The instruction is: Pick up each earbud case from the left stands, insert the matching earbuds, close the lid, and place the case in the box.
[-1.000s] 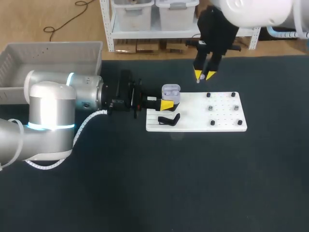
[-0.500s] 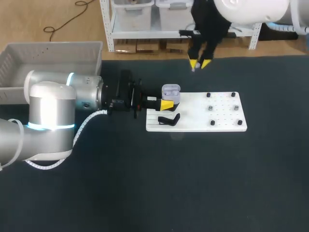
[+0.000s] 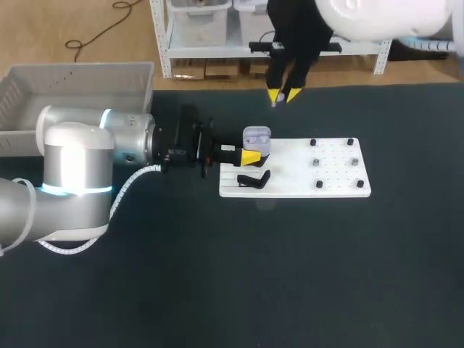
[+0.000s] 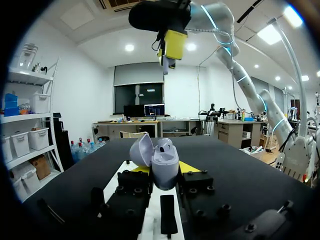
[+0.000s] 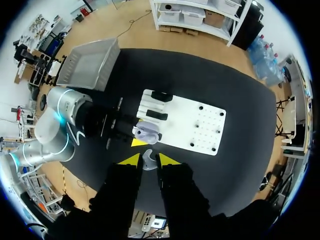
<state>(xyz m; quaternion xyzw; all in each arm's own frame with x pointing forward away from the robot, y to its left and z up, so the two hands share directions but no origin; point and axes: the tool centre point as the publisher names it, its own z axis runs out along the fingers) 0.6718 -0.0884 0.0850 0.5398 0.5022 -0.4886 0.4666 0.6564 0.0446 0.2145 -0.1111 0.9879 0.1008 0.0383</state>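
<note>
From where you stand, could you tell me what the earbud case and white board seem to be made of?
The earbud case looks like smooth plastic, pale lilac, softly glossy on its open lid. The white board may be matte plastic or painted sheet: flat, glare-free.

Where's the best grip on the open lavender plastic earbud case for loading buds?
Grip the lower body of the lavender earbud case, side-on from the left, as the left gripper does. The lid stands flipped open and the opening faces up, so a low side grip likely leaves the top free for the right gripper with its small pale earbud above.
</note>
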